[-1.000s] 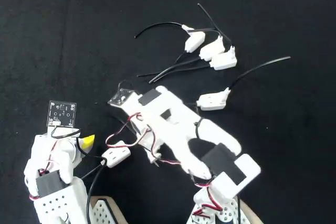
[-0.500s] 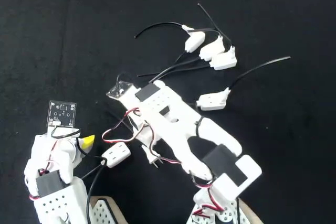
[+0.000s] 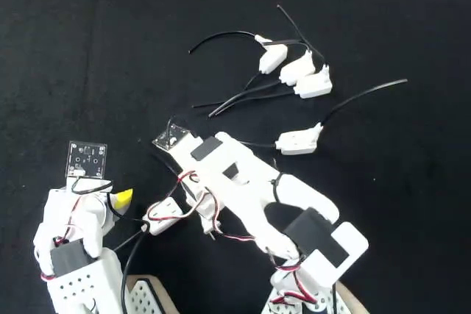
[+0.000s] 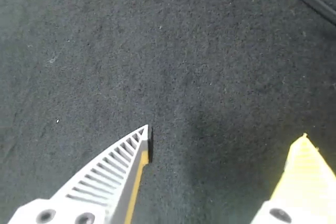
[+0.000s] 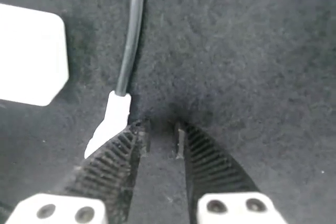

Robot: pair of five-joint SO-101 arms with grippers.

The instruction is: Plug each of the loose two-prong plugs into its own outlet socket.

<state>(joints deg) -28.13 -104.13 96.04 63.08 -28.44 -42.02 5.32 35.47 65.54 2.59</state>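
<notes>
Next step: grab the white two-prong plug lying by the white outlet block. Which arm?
Right. The right gripper hangs just beside that white two-prong plug, jaws slightly apart, white outlet block close by. The left gripper sits open over bare black cloth.

On the surface [image 3: 88, 64], three corded pieces [image 3: 298, 70] cluster at the far side, right of centre. A socket [image 3: 298, 141] lies nearer, just right of the right arm [image 3: 250, 182], which stretches from the near right towards the middle. Left of that arm, partly under its wires, sits another socket [image 3: 163, 212]. The left arm [image 3: 73, 233] stands near left, with a small board [image 3: 87, 159] just beyond it. A plug [image 5: 107, 124] lies beside the right gripper [image 5: 160, 129], seemingly outside its jaws.
</notes>
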